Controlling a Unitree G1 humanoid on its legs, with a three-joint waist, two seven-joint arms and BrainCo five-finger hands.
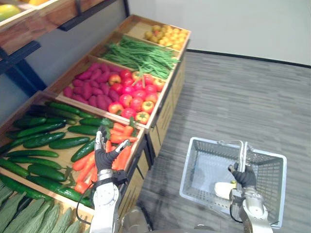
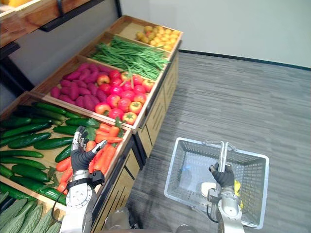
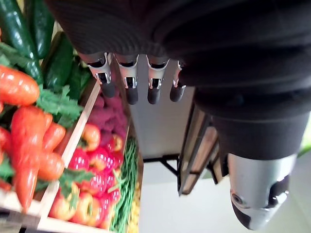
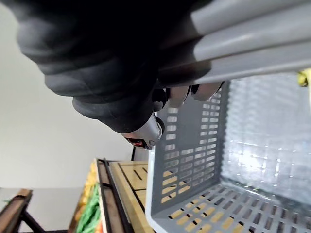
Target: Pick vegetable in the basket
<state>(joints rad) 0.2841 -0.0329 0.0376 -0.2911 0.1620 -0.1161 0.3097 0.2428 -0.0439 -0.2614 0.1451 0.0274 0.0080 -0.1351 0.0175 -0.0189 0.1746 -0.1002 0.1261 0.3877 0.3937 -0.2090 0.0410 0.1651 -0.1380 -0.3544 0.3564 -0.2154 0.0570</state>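
Note:
Orange carrots (image 1: 119,132) lie in a wooden crate at the shelf's front edge, beside green cucumbers (image 1: 43,141). My left hand (image 1: 104,158) hovers just over the carrots, fingers (image 3: 131,80) straight and spread, holding nothing; the carrots (image 3: 26,141) show close beside it in the left wrist view. A grey plastic basket (image 1: 194,179) hangs over the floor to the right. My right hand (image 1: 243,177) is curled round its handle (image 1: 241,153), with the handle (image 4: 252,53) and the mesh wall (image 4: 189,160) seen in the right wrist view. A white item (image 1: 224,188) and a yellow one (image 2: 237,187) lie inside.
Further back along the stand are crates of red fruit (image 1: 133,94) with purple sweet potatoes (image 1: 90,87), green beans (image 1: 141,56) and yellow fruit (image 1: 165,35). Ridged green gourds (image 1: 29,213) lie nearest me. Grey floor (image 1: 243,97) stretches to the right.

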